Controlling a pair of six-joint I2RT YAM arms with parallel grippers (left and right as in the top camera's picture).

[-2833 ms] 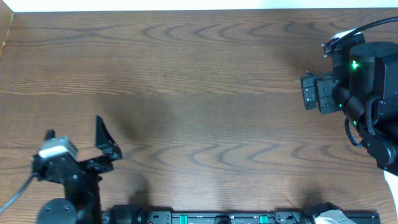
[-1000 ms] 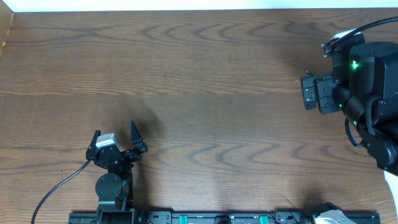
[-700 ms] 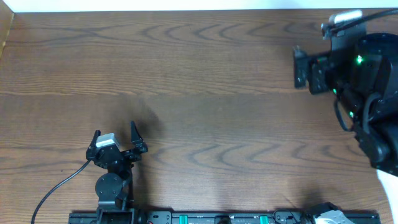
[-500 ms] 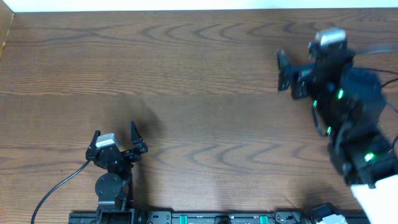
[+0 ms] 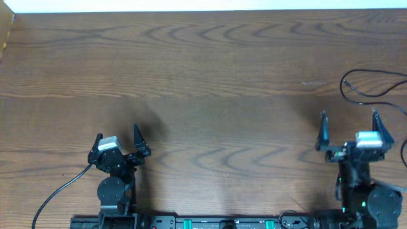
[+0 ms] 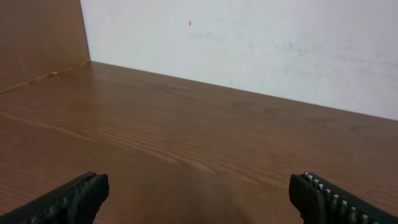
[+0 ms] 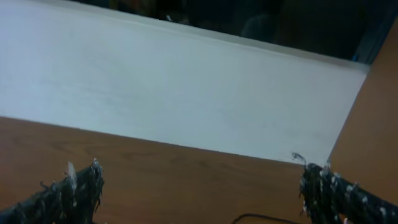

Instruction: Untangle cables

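Note:
A thin black cable (image 5: pixel 367 89) loops on the wooden table at the far right edge, partly cut off by the frame. A short arc of it shows low in the right wrist view (image 7: pixel 267 218). No white cable is in view. My right gripper (image 5: pixel 348 128) is open and empty near the front right, just in front of the cable loop; it also shows in the right wrist view (image 7: pixel 202 193). My left gripper (image 5: pixel 116 136) is open and empty near the front left, far from the cable; it also shows in the left wrist view (image 6: pixel 199 199).
A white wall (image 6: pixel 249 43) borders the table's far edge. A brown board (image 6: pixel 37 37) stands at the far left corner. The arm bases and a black rail (image 5: pixel 216 222) run along the front edge.
My right arm swung from the far right edge down to the front right, uncovering the black cable loop. My left arm shifted right early on, then stayed still.

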